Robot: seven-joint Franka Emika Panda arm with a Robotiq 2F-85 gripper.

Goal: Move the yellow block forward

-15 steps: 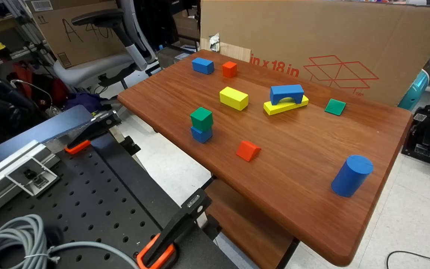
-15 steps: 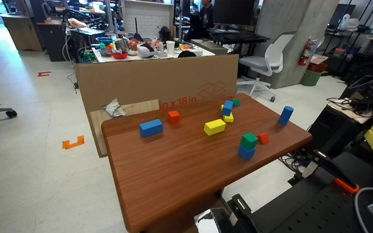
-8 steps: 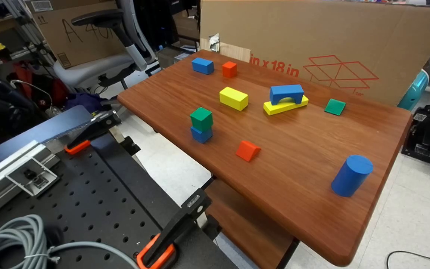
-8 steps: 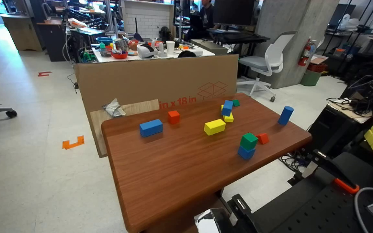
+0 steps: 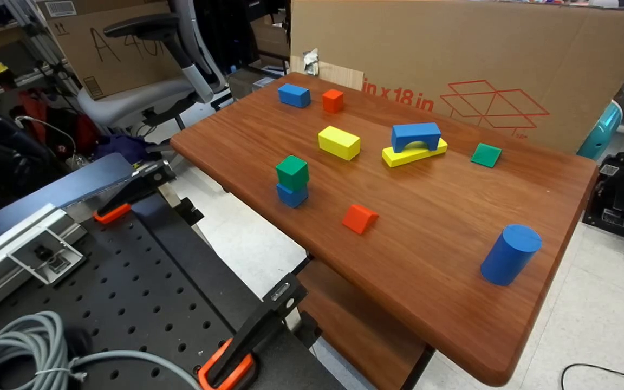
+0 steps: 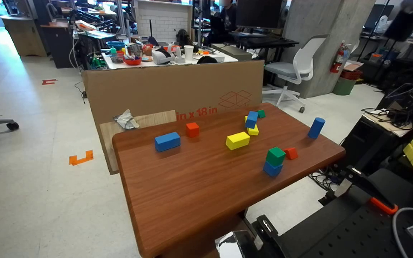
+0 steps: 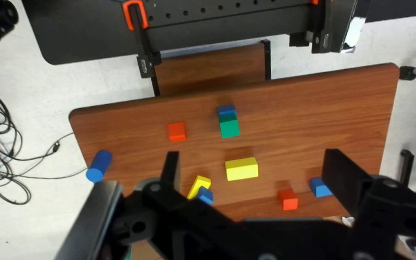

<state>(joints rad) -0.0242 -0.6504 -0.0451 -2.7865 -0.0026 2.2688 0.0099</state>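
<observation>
The yellow block [image 5: 339, 143] lies flat near the middle of the brown table. It also shows in an exterior view [image 6: 237, 140] and in the wrist view [image 7: 241, 169]. My gripper [image 7: 252, 153] is open and empty in the wrist view, its fingers wide apart. The yellow block shows between the fingers in that picture, but well below them; the gripper is high above the table. A blurred dark part [image 6: 409, 19], seemingly of my arm or gripper, shows at the top right of an exterior view. Nothing touches the block.
A green cube [image 5: 292, 173] stands on a blue block [image 5: 292, 195]. A blue arch [image 5: 416, 136] rests on a yellow bar [image 5: 407, 157]. A red wedge [image 5: 360, 218], a blue cylinder [image 5: 511, 254], a red cube [image 5: 333, 101], a blue block [image 5: 294, 95] and a green piece [image 5: 486, 155] lie around.
A blurred dark part of the arm or gripper has come into the top right of an exterior view. The yellow block and the other blocks have not moved.
</observation>
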